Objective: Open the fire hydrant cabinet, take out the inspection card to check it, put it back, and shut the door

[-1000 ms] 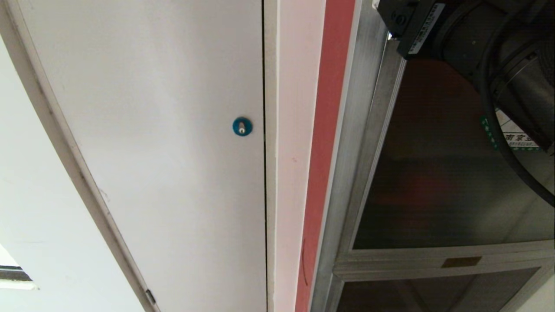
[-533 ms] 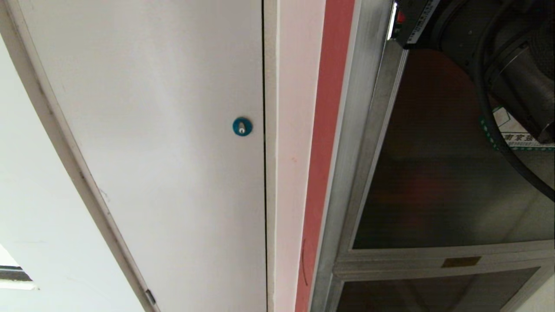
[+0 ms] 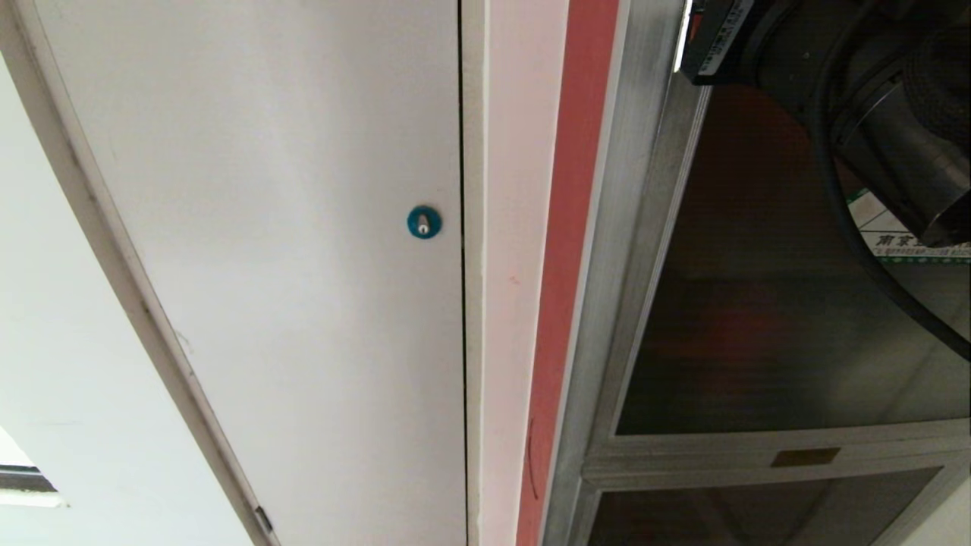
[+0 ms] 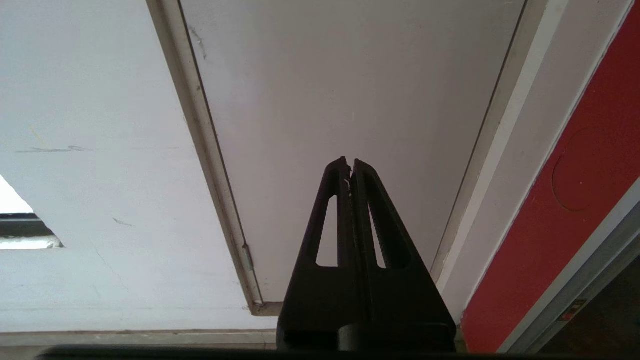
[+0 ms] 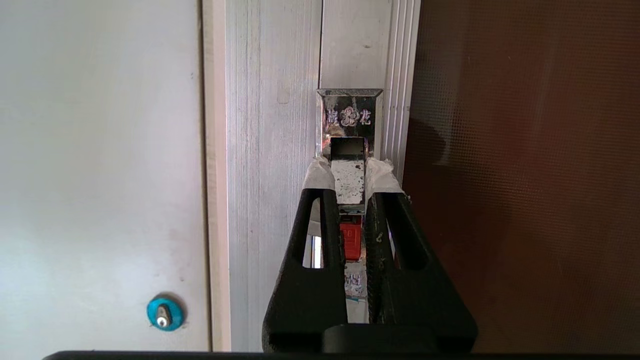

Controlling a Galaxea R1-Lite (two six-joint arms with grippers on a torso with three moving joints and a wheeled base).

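Right gripper (image 5: 349, 170) closed — on metal latch (image 5: 348, 175).

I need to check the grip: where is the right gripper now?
In the right wrist view, the right gripper is closed on the door latch on the aluminium frame, beside the dark glass door.

Lighting is even and diffuse, fairly bright on the pale surfaces. In the head view the white door (image 3: 288, 250) shows soft shading only, while the dark glass door (image 3: 758, 303) in the right half carries dull, smeared reflections. A blown-out patch sits at the lower left edge. Straight lines bow near the left edge — lens distortion. In the right wrist view the metal latch (image 5: 349, 150) glints, and a faint shadow falls on the glass beside it. The right gripper (image 5: 349, 175) appears as a dark silhouette.
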